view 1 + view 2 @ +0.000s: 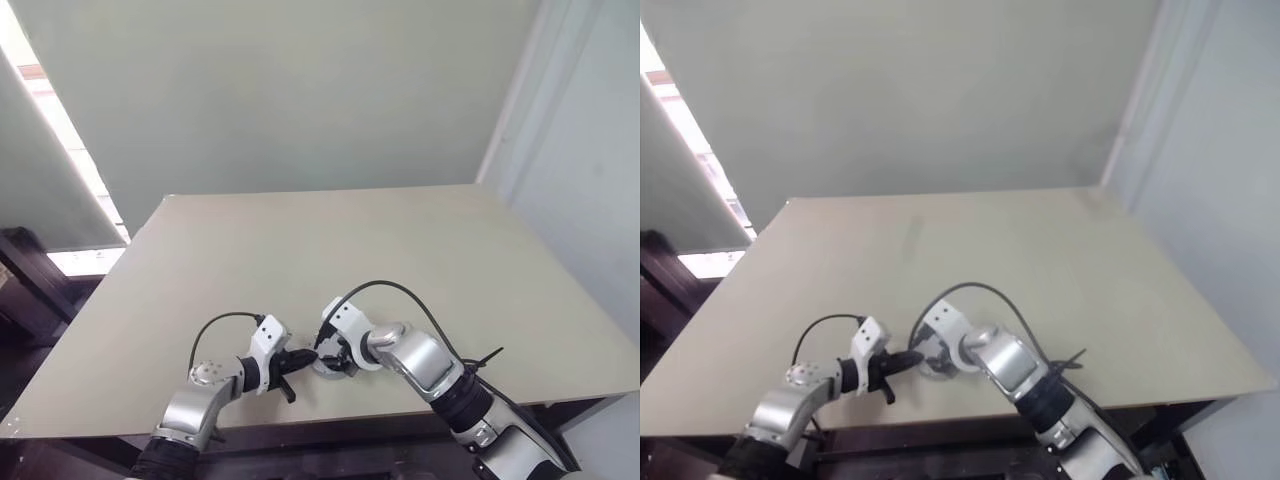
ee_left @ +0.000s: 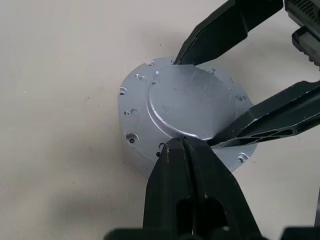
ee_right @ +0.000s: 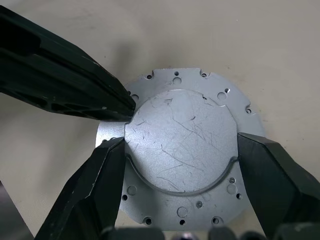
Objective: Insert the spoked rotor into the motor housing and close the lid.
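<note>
A round silver puck [image 2: 150, 100], which I take for the motor housing, lies flat on the table near its front edge. It has a flange with small screw holes and a plain, scratched raised face [image 3: 180, 135]. I see no windings, and I cannot tell whether that face is the lid. The spoked rotor is hidden. My right gripper [image 3: 180, 145] points down over the puck, with its fingers [image 3: 95, 190] against opposite sides of the raised face. My left gripper [image 2: 182, 142] is shut and empty, with its tip at the raised face's edge between them.
The beige table [image 1: 400, 250] stretches far ahead and to both sides. Its front edge [image 1: 380, 412] runs just behind the grippers. A dark piece of furniture [image 1: 30, 280] stands off the table's left side. A pale wall rises behind.
</note>
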You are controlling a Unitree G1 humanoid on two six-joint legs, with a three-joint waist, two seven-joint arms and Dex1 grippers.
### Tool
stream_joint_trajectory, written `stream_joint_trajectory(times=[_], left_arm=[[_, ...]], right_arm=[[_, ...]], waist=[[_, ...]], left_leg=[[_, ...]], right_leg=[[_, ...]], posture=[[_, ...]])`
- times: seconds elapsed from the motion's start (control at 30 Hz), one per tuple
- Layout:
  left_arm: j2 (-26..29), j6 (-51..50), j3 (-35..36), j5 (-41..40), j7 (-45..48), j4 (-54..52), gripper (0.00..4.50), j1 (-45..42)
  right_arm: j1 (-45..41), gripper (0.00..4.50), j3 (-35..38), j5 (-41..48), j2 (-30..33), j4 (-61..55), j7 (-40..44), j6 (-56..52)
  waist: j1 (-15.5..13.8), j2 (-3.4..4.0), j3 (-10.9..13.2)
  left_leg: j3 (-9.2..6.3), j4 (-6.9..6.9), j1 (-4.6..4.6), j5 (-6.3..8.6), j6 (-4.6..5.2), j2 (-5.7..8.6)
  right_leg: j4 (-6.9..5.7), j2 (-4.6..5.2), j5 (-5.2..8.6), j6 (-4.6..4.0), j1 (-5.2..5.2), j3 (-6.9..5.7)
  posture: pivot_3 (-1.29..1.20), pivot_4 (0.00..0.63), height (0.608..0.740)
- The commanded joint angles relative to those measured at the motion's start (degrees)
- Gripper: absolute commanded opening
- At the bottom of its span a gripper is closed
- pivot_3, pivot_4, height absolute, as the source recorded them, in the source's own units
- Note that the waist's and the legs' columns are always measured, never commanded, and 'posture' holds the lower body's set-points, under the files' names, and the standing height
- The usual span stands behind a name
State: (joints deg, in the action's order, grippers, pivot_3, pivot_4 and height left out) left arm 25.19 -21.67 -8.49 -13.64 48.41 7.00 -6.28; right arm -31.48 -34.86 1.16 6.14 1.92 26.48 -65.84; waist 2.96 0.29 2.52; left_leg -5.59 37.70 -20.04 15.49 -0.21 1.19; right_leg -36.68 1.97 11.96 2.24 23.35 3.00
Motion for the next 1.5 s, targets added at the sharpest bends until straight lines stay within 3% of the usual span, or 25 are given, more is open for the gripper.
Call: stream_joint_trajectory(times=[0.03,0.1,0.43,0.7,0.8,1.17,1.5], left_arm=[[0.5,-0.5,-1.1,2.2,-0.9,1.9,0.0,-0.3],[0.3,-0.3,-1.2,2.3,-1.0,2.2,0.0,-0.4],[0.0,0.2,-1.7,3.3,-1.0,3.0,0.0,-0.8],[-0.2,0.3,-2.3,3.8,-0.8,2.9,0.0,-1.0],[-0.3,0.4,-2.4,3.8,-0.7,2.9,0.0,-1.0],[-0.1,0.2,-2.6,3.8,0.0,2.6,0.0,-1.1],[0.9,-0.8,-2.1,3.4,0.1,1.0,0.0,-0.3]], right_arm=[[0.5,3.93,-3.0,-0.7,2.7,3.3,1.1,-1.8],[0.3,4.49,-3.5,-0.3,3.1,3.0,1.9,-1.9],[0.7,4.49,0.3,1.4,2.2,-0.6,2.2,-2.6],[1.5,4.49,14.8,8.4,0.3,-7.5,2.5,-6.4],[2.0,4.49,24.1,12.5,-2.5,-7.6,1.9,-10.3],[0.3,4.49,54.1,21.6,-9.8,9.4,-2.6,-16.5],[-1.8,4.49,62.4,25.9,-12.7,24.2,-4.8,-11.5]], waist=[[0.0,0.06,0.0],[0.0,0.06,0.0],[-0.2,0.07,0.0],[-0.2,0.06,0.0],[-0.2,0.1,0.0],[-0.2,0.19,0.0],[0.1,0.32,0.1]], left_leg=[[0.0,0.0,0.0,0.0,0.0,0.0],[0.0,0.01,0.0,0.0,0.0,0.01],[-0.02,-0.11,0.0,0.0,0.0,0.04],[-0.05,-0.07,-0.04,0.0,0.0,0.03],[-0.06,-0.07,-0.12,0.0,0.0,0.03],[-0.07,-0.11,-0.22,0.0,0.01,0.06],[-0.01,-0.14,-0.25,-0.01,0.02,0.05]], right_leg=[[0.0,0.0,0.0,0.0,0.0,0.0],[0.0,0.0,0.0,0.0,0.0,0.0],[0.03,0.03,0.04,0.05,0.01,0.0],[0.03,0.04,0.05,0.07,0.04,-0.03],[0.02,0.03,0.05,0.07,0.09,-0.04],[0.02,0.04,0.04,0.07,0.11,-0.05],[0.02,0.03,0.04,0.07,0.11,0.0]], posture=[[0.0,0.0,0.74],[0.0,0.0,0.74],[0.0,0.0,0.74],[0.0,0.0,0.74],[0.0,0.0,0.74],[0.0,0.0,0.74],[0.0,0.0,0.74]])
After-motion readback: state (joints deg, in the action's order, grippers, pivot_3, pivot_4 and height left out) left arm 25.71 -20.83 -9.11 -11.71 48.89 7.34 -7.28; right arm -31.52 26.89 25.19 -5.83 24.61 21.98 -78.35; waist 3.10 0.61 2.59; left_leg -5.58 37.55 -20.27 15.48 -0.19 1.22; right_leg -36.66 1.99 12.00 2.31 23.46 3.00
